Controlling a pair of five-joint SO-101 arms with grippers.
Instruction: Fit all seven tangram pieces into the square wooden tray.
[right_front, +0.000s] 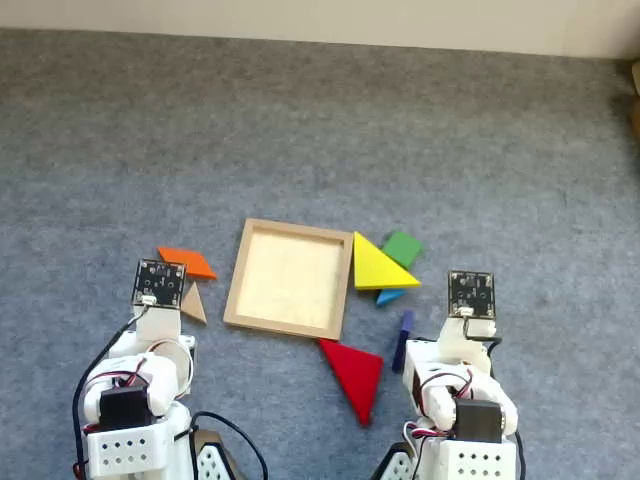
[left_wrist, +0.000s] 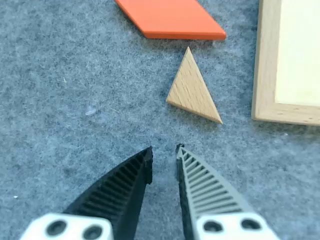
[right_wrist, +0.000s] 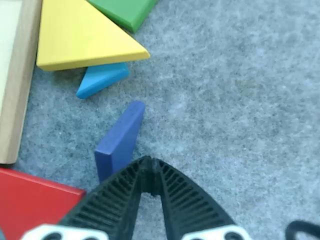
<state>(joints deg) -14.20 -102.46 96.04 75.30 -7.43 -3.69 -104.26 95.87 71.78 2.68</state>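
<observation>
The left gripper (left_wrist: 164, 150) hovered just above the grey felt surface (right_front: 300, 120) with its jaws parted by a narrow gap and nothing between them. The plain wooden triangle (left_wrist: 192, 92) lay just ahead of its tips, and the orange parallelogram (left_wrist: 170, 17) lay beyond that. Both sat flat in the left middle of the high view, beside the tray's left edge.

The right gripper (right_wrist: 147, 162) had its tips pressed together, holding nothing. The dark blue piece (right_wrist: 119, 140) was just beside them and seemed to stand on its edge.

The square wooden tray (right_front: 236, 275) sat in the centre of the high view with no pieces inside. The yellow triangle (right_front: 378, 265) lay against its right rim. The green piece (right_front: 403, 247) touched the yellow triangle's far side, and the light blue piece (right_front: 389, 296) peeked out from under it. The red triangle (right_front: 354, 375) lay below the tray's lower right corner.
</observation>
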